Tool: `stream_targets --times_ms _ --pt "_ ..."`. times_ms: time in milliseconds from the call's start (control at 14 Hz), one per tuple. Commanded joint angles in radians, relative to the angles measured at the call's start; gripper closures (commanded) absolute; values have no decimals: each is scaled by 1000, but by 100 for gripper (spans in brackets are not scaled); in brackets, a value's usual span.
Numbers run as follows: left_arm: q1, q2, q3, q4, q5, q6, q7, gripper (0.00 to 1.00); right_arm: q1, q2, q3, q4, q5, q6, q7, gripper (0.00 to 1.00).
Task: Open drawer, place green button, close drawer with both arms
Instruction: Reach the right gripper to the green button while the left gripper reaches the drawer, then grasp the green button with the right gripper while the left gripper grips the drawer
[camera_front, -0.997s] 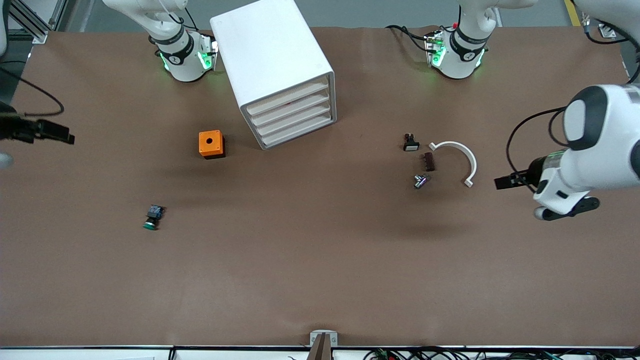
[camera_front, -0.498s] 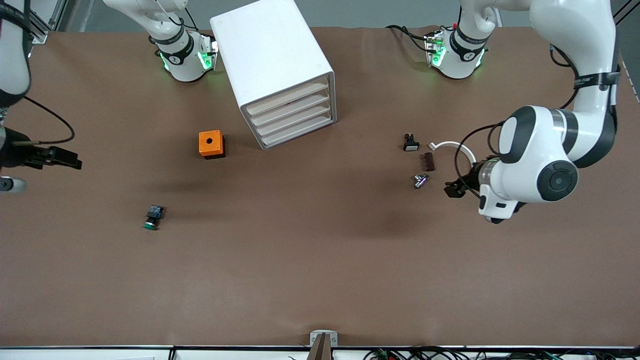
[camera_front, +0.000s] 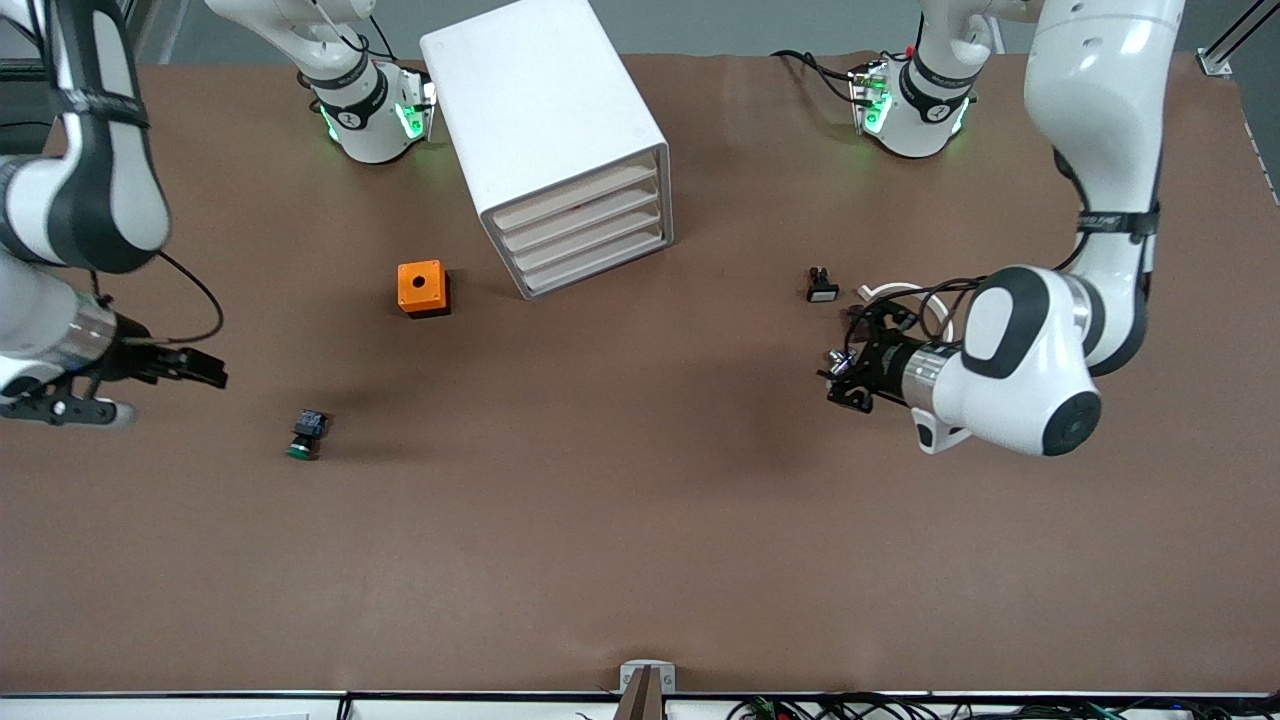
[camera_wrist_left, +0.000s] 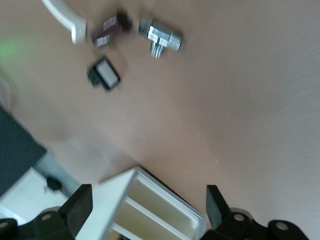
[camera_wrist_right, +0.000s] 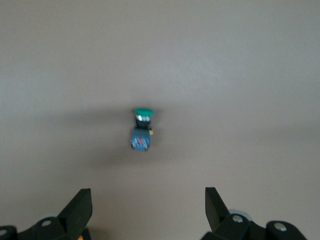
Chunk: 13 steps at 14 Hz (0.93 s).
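Observation:
The button (camera_front: 305, 436), with a green cap and a blue-black body, lies on its side on the brown table toward the right arm's end; the right wrist view shows the button (camera_wrist_right: 141, 131) ahead of the jaws. My right gripper (camera_front: 205, 374) hangs open over bare table close to it, with nothing between the fingers of the right gripper (camera_wrist_right: 147, 200). The white drawer cabinet (camera_front: 560, 140) stands between the arms' bases, and its several drawers (camera_front: 585, 235) sit flush. My left gripper (camera_front: 838, 380) is open and empty over the small parts. The left wrist view has the left gripper (camera_wrist_left: 147, 200) aimed at bare table.
An orange box (camera_front: 423, 288) with a hole sits beside the cabinet. Toward the left arm's end lie a black button with a white face (camera_front: 822, 290), a white curved piece (camera_front: 905, 291), a metal fitting (camera_wrist_left: 161, 37) and a brown part (camera_wrist_left: 107, 30).
Both arms have swung in from the table's ends. The left gripper has come over the small parts, and the right gripper has moved closer to the button. Nothing on the table moved.

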Motion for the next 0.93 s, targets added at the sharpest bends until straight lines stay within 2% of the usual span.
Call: stream_targets --times_ms 0,214,498,712,854 --pt "-2 71 -43 45 -84 -25 -201 0 14 65 -1 -71 8 181 76 0" --pt "-2 126 -112 66 -132 -25 -391 0 16 143 -1 -75 10 264 102 0" --pt "-5 216 -208 63 -176 -25 -526 0 23 208 2 -75 13 306 225 0" --pt "-14 301 -248 63 -237 -51 -614 0 31 254 2 -76 25 338 231 0" --pt "-49 315 -250 62 -256 -73 -631 0 31 272 2 -94 53 363 231 0"
